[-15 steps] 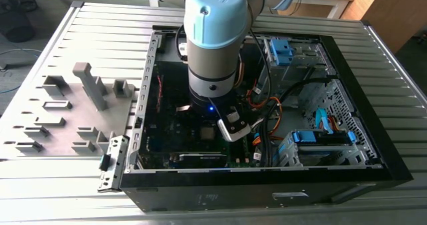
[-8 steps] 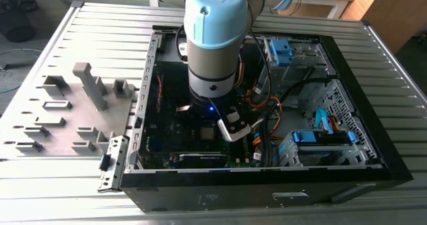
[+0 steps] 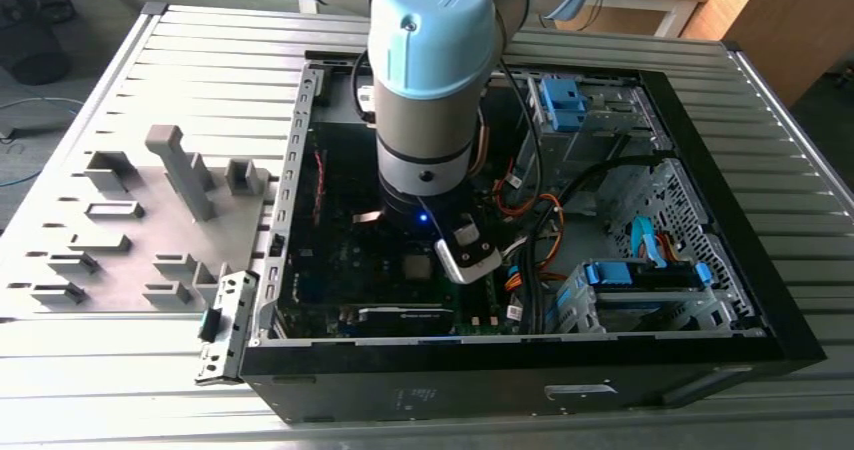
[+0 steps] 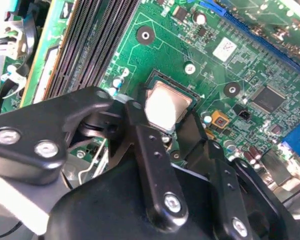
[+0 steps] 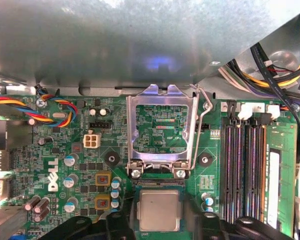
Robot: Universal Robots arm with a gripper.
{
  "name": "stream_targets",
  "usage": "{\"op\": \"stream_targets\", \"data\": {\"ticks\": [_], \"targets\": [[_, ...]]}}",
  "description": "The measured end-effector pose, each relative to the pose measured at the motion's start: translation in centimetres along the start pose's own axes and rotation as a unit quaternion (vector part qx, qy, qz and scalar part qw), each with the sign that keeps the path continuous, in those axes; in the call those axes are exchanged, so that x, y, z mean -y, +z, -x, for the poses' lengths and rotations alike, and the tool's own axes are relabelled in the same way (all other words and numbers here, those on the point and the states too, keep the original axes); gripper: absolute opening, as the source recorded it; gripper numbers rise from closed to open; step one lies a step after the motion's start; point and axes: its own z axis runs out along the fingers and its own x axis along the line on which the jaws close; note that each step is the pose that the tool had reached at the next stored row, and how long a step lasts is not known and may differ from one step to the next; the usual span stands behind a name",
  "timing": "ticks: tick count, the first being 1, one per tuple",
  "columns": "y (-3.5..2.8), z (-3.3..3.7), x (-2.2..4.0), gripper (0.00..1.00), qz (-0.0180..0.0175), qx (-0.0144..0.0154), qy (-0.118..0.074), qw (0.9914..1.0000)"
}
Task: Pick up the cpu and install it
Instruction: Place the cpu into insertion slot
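Ribbed metal table (image 3: 120, 50) under everything. On the exterior view's left there's a bunch of grey blocks (image 3: 180, 170). Mid-frame is an open pc case (image 3: 534, 370) lying on its side, and the arm (image 3: 427, 90) drops straight into it from the top edge.

Tool first. In the second wrist view the gripper (image 4: 161, 113) has its black fingers (image 4: 145, 145) spread about one chip-width. One sits on each side of the cpu (image 4: 165, 105), tight against opposite edges, so it looks clamped on it.

The cpu is at the socket on the green board (image 5: 80, 140), silver top up. I can't say if it's fully seated or a hair above. In the first wrist view the metal frame (image 5: 162, 94) beside it is flipped up, with its wire lever (image 5: 206, 115) unhooked alongside.

Inside the case there are coloured cables (image 5: 20, 107) at one side of the board and ram slots (image 5: 245, 170) at the other. In the exterior view a graphics card (image 3: 394, 317) sits low centre, and drive cages (image 3: 641, 280) with blue parts fill the right.
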Motion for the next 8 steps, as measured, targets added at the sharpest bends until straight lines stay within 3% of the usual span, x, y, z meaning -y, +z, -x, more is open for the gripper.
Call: {"op": "stream_targets", "data": {"ticks": [3, 8], "targets": [[0.01, 0.0, 0.0, 0.6, 0.0001, -0.0003, 0.0, 1.0], [0.0, -0.02, 0.0, 0.6, 0.0, -0.0003, 0.0, 1.0]]}}
